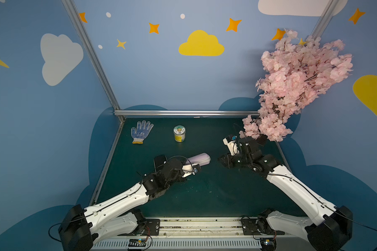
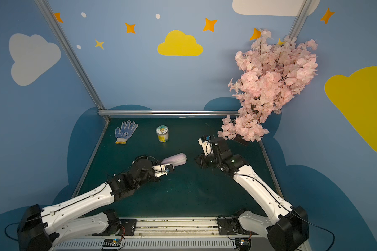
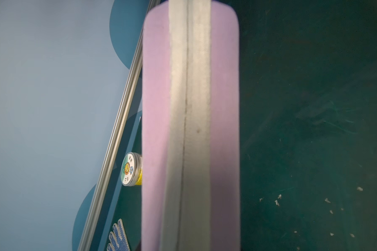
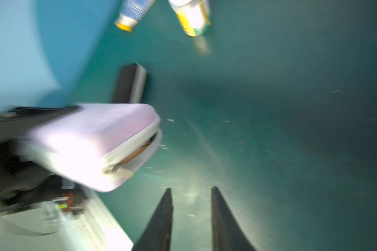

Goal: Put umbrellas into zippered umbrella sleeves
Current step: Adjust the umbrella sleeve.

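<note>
At the far left corner of the dark green worktop (image 1: 205,195): a white knitted glove with blue dots (image 1: 141,132), flat and well out of the way. Beside it, along the far edge, a small round jar with a yellow label and a white-and-green lid (image 1: 179,133), upright, not needed for this job.

Nearer the middle, partly hidden behind the left arm: an oblong black zip sleeve with a grey band along its side (image 4: 128,87), resting on the worktop. Cannot tell whether zipped or empty.

Next, the left pincer (image 1: 187,163), clenched on one end of the oblong, round-cornered lilac zip sleeve with pale grey lining (image 1: 199,159). Looks lifted a little off the worktop, free end poking toward the right arm, most likely to let that arm reach the zip (image 3: 185,130). Closed along the long side, but not yet closed at the rounded end, with the zip slider (image 4: 110,170) and grey pull strap (image 4: 126,172) sitting at the corner. Through that gap, a peek of the slim beige-tan umbrella (image 4: 139,152), so already tucked inside.

Near that open end, the right pincer (image 4: 192,188), released, nothing in it, tips pointing toward the sleeve. Probably there to take the pull strap and drag the zip round the last bit.

In the far right corner, a big branch of soft pink blossoms (image 1: 296,87), hanging over the worktop, only for show.
</note>
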`<state>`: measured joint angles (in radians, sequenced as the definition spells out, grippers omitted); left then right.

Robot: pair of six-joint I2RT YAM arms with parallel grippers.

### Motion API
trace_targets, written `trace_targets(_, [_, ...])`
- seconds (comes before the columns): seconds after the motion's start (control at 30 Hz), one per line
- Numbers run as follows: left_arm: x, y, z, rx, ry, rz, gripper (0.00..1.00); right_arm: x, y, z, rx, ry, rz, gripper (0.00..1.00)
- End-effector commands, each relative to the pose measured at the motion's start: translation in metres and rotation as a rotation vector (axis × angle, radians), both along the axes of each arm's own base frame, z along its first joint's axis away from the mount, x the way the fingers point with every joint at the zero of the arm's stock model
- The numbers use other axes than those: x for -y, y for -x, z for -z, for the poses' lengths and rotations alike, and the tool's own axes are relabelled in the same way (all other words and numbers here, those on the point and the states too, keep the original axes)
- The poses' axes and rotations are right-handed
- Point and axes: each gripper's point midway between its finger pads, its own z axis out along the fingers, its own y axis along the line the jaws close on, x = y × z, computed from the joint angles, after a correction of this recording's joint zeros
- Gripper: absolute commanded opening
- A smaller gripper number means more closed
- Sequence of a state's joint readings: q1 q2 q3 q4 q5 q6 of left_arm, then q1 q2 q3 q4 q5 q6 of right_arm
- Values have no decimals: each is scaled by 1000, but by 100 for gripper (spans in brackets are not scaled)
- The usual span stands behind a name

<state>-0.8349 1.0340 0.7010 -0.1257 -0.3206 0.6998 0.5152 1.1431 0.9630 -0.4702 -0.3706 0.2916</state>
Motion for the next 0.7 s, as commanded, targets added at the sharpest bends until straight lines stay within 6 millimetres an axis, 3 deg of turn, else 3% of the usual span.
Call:
trace_targets(0.0, [8,5,-22,-130,234,-2,3,-21,24,-29,-115,-298,-164,39])
trace_targets(0.27, [13,10,-17,-223,334,43,3,-26,18,-46,-332,-494,-175,49])
trace_targets(0.67, [21,16,-18,-243,353,96,3,-50,14,-53,-386,-536,-329,42])
